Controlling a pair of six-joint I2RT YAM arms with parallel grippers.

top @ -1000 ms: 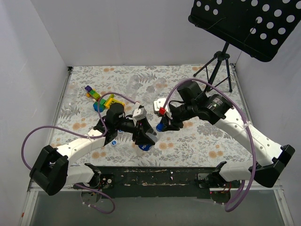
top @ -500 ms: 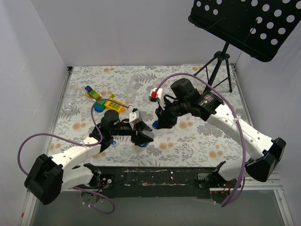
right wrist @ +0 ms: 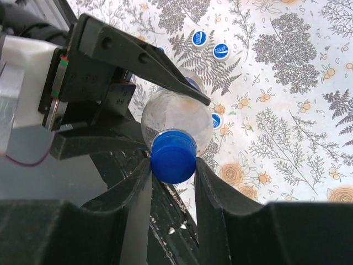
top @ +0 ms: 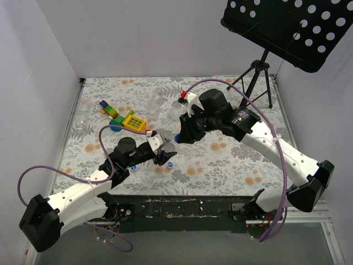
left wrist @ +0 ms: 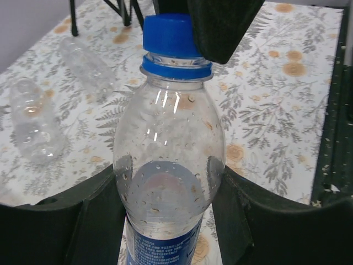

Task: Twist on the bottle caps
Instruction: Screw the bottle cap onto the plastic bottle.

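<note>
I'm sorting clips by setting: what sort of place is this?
Probably a robot test booth: white walls box in a floral-covered table, with a music stand and toy blocks.

White print on the blue label (left wrist: 160, 249) of the bottle (left wrist: 168, 165), too blurred, I can't read it. Loose caps (right wrist: 199, 38) carry blue marks, illegible as well.
</note>
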